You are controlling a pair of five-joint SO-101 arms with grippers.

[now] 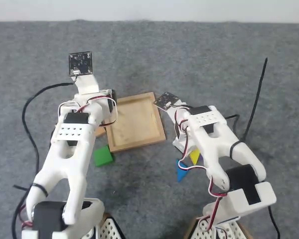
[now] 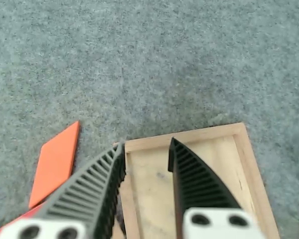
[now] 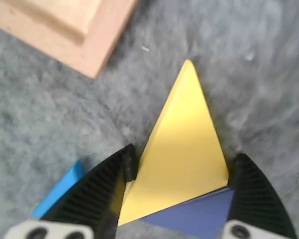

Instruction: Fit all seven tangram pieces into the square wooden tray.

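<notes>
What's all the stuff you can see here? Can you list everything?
tray: one, wooden, middle of the mat
yellow triangle: one, yellow, flat on the mat between the right gripper's fingers
purple piece: one, purple-blue, right against the yellow triangle
blue piece: one, light blue, on the mat under the right arm
green piece: one, green, on the mat near the tray's corner
orange piece: one, orange, on the mat beside the tray
mat: one, grey, under everything
cables: two, black, one beside each arm
left arm: one, white
right arm: one, white
left gripper: one, black fingers, open over the tray's corner
right gripper: one, black fingers, closed around the yellow triangle
</notes>
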